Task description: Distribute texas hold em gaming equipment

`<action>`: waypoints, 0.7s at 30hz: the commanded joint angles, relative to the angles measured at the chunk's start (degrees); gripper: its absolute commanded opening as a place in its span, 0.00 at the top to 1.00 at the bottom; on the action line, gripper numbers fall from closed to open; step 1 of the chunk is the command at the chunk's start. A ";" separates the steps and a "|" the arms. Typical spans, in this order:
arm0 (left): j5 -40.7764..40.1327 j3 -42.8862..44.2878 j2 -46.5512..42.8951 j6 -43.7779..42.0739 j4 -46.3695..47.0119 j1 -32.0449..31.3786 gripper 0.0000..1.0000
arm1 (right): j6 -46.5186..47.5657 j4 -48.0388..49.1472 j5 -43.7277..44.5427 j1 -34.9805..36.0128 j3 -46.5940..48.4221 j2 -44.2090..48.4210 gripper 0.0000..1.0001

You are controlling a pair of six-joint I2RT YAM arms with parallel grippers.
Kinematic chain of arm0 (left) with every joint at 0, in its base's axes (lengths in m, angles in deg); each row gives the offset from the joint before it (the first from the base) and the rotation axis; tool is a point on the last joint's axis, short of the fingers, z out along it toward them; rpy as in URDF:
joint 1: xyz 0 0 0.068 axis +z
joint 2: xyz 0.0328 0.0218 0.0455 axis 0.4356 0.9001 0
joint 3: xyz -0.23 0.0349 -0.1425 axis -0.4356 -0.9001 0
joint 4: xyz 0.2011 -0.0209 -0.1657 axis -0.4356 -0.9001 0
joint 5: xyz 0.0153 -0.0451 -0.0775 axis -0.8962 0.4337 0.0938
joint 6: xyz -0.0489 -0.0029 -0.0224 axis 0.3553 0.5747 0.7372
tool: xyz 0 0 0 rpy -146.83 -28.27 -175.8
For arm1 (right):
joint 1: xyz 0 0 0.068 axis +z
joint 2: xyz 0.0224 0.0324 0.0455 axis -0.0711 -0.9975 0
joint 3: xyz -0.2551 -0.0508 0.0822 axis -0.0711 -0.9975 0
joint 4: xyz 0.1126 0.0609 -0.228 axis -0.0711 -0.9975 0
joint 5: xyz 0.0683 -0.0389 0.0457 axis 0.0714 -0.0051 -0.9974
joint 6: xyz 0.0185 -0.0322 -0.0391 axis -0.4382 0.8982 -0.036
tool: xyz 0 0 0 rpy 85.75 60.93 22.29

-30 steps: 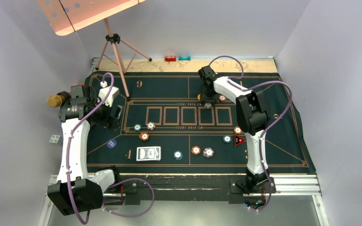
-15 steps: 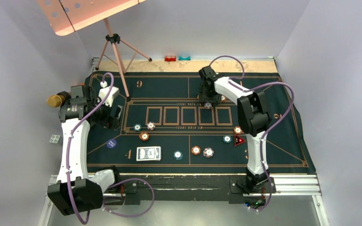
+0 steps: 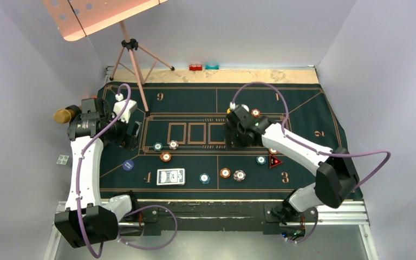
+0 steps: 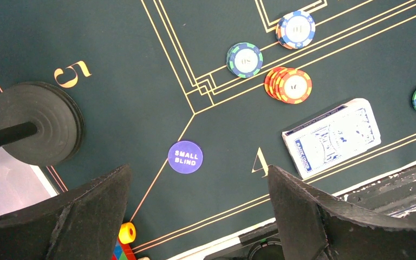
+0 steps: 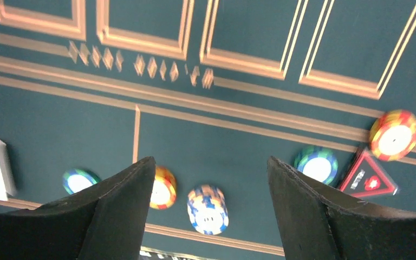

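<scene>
The blue-backed card deck lies near the mat's front left and also shows in the left wrist view. The blue "SMALL BLIND" disc lies just ahead of my open, empty left gripper, which hovers over the left of the mat. Teal, white-blue and orange chip stacks lie beyond it. My right gripper is open and empty above the centre. Below it are a white-blue stack, an orange chip, teal chips and the red triangle.
The green felt mat covers the table. A tripod's foot stands on its left part, and the stand rises at the back left. Small red and teal blocks sit at the far edge. One chip lies at the far centre-right.
My right arm has swung back from the far side of the mat to over the card boxes at the centre, its elbow now out to the right. The left arm has not moved.
</scene>
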 commanded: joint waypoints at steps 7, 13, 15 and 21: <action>0.57 2.68 -1.13 -0.93 -0.63 0.19 0.00 | -4.38 1.87 -5.74 8.41 -19.12 6.33 0.20; 0.23 3.13 -1.08 -0.99 -0.99 0.23 0.00 | -4.51 2.60 -5.90 10.94 -19.48 4.91 0.20; 0.08 3.34 -1.13 -1.01 -1.13 0.24 0.00 | -4.73 3.15 -6.38 11.28 -19.40 4.08 0.21; -0.25 3.62 -0.97 -1.25 -1.23 0.20 0.00 | -6.08 3.05 -6.68 13.23 -19.13 0.80 0.22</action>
